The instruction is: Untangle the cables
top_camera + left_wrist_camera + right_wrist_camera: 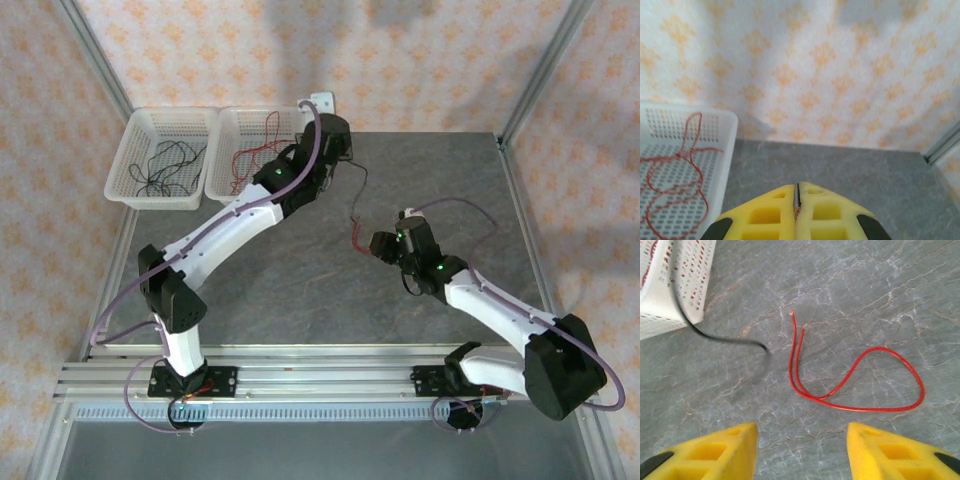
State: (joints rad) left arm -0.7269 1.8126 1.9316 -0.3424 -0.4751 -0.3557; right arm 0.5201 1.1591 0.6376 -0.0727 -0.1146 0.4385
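**A:** Where's the left end effector (798, 192)?

**B:** Just past the inner corner of the red-wire basket (729, 150), raised above the bench (300, 300). Its yellow fingers are pressed together, with a thin black wire (730, 339) pinched in the seam between them.

**A:** And where does that wire go?

**B:** In the overhead view it hangs down from the fingers and trails away from the basket above the bench. The right wrist view shows it passing the basket's corner. Its free end hangs above the stone-grey surface.

**A:** Is there any red outside the basket?

**B:** One red wire (883, 348) lies flat on the bench, farther from the basket than the black end. It is folded into a wide loop, and its two ends run side by side. Those ends lie just beside the black tip but apart from it.

**A:** What about the right end effector (801, 427)?

**B:** It hovers over that loop, on the side away from the basket. The jaws are partly open and hold nothing.

**A:** What's in the basket itself?

**B:** A loose tangle of red wires (684, 154). The second basket (150, 197) touches its outer side and holds black wires (165, 165).
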